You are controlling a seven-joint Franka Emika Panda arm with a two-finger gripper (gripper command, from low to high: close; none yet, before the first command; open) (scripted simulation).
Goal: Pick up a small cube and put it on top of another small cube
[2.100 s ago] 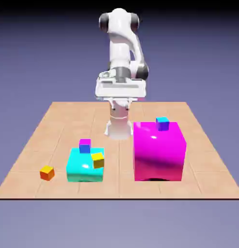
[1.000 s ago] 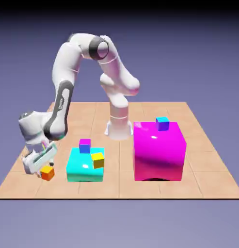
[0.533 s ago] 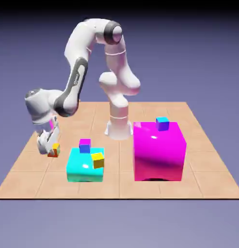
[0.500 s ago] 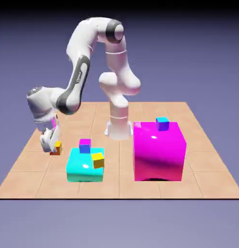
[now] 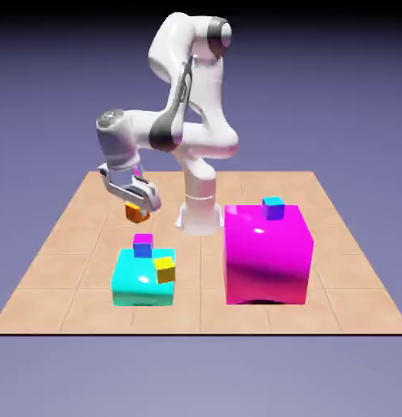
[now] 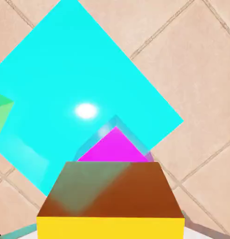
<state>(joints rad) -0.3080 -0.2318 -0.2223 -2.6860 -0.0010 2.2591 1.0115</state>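
Exterior view: the gripper [image 5: 136,205] hangs in the air above the table [image 5: 73,236], clamped on the small orange cube [image 5: 137,213], which is clear of every surface. It sits above and slightly to the exterior view's left of the cyan block [image 5: 143,278]. That block carries a small magenta-topped cube [image 5: 143,244] on its top and a small yellow cube [image 5: 164,269] at its near right corner. A large magenta block [image 5: 267,252] stands well apart at the exterior view's right, with a small blue cube [image 5: 273,208] on top.

Hand view: the orange cube [image 6: 111,200] fills the bottom edge — the fingertips are hidden behind it. Beyond it lie the cyan block's top [image 6: 74,93] and the magenta-topped cube [image 6: 115,147], partly covered. A green face [image 6: 2,112] shows at the left edge — not identifiable from this view.
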